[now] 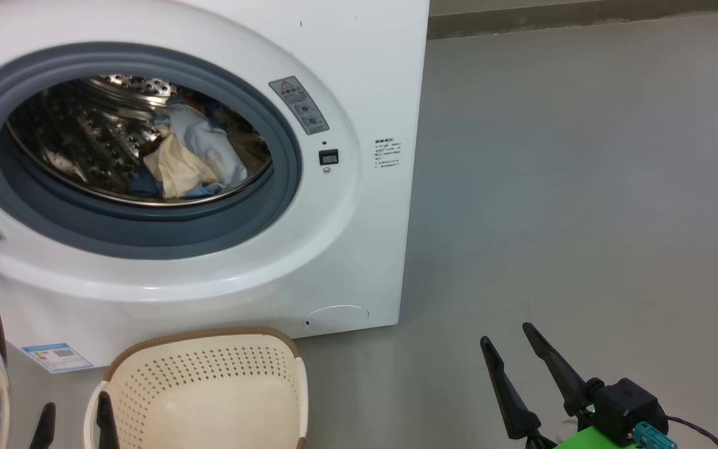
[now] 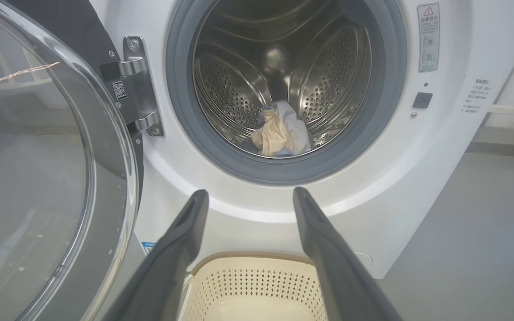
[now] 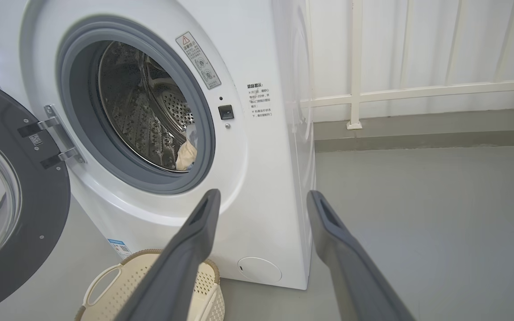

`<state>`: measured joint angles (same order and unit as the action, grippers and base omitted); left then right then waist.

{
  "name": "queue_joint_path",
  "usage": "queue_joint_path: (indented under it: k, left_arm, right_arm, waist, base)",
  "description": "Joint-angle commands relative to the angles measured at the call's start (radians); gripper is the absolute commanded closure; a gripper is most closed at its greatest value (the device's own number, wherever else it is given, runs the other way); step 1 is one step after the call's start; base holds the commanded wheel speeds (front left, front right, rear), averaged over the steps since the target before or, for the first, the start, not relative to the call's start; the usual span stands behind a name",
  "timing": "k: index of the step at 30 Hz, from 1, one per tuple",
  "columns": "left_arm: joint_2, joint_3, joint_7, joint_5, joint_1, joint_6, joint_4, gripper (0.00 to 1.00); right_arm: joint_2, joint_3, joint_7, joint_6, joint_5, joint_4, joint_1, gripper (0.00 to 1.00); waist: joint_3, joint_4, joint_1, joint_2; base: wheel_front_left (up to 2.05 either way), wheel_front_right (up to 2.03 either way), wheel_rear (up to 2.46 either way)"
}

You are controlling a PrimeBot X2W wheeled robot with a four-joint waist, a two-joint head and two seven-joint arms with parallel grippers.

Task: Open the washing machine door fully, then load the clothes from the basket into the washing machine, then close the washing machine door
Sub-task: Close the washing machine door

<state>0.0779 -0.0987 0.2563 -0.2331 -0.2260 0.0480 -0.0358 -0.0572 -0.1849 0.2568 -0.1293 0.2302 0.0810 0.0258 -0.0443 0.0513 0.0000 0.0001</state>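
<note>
The washing machine door (image 3: 38, 214) stands swung out on its hinge (image 2: 138, 84) at the left side of the washing machine (image 1: 359, 237), probably to keep the round mouth free for loading. The clothes (image 1: 187, 159) lie in the drum (image 1: 72, 137), and the basket (image 1: 209, 368) in front looks empty. Being round, the door has no real long axis; it stands upright with its bulging glass facing the robot, while the left gripper (image 2: 249, 196) near the basket and the right gripper (image 1: 507, 335) over the floor (image 1: 583, 187) are both spread wide and hold nothing.
</note>
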Motion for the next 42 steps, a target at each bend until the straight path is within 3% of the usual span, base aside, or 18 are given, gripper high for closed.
queue_joint_path:
  k: [1, 21, 42]
  left_arm:
    - [0.003, -0.034, 0.005, 0.012, 0.029, -0.001, -0.018, 0.0]
    - [-0.008, -0.041, 0.005, 0.017, 0.038, 0.01, 0.003, 0.0]
    - [-0.013, -0.052, 0.005, 0.04, 0.059, 0.011, 0.01, 0.0]
  right_arm:
    - [0.005, -0.024, 0.005, -0.001, -0.006, -0.02, -0.012, 0.0]
    - [0.0, -0.027, 0.005, -0.001, -0.004, -0.019, -0.016, 0.0]
    - [-0.002, -0.018, 0.005, -0.001, 0.002, -0.018, -0.019, 0.0]
  waist:
    - [-0.001, 0.0, 0.0, -0.0001]
    - [-0.006, -0.011, 0.0, -0.0001]
    - [-0.017, -0.026, 0.0, -0.0001]
  base:
    - [0.0, 0.0, 0.0]
    - [-0.15, 0.15, 0.0]
    - [-1.6, 1.6, 0.0]
